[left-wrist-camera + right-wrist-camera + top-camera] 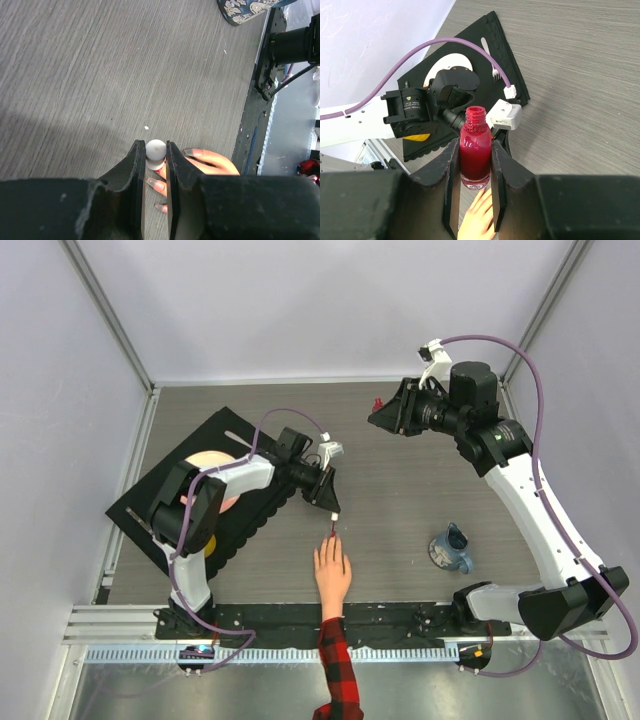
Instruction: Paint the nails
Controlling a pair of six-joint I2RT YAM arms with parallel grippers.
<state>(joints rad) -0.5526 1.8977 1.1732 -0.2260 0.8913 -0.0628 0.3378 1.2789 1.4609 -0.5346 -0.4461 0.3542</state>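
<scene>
Your left gripper (329,504) is pinching the polish brush (155,149), its jaws pressing close on the round white cap; it is hovering right over the fingertips of the pale hand (332,570). That hand is lying flat at the near side of the grey table (420,490), fingers pointing away from the arm bases; its plaid sleeve (338,665) is trailing back across the black rail between them.

In the left wrist view the nails (159,185) are showing pinkish just beside the gripper's dark fingers (180,170), which are covering part of the fingertips; a spot of red is peeking out just under the cap, and you cannot tell whether the bristles are touching a nail.

Your right gripper (385,412) is clamping the small red bottle (475,150) by its sides, neck uncapped; it is holding the bottle up over the far side of the table, well apart from the hand.

A blue patterned mug (452,550) is sitting to the right of the hand, near the right arm's base. A black mat (150,502) is lying under the left arm at an angle, carrying a plate (212,462) and a fork (489,59); the arm's own body is hiding much of the plate from above.
</scene>
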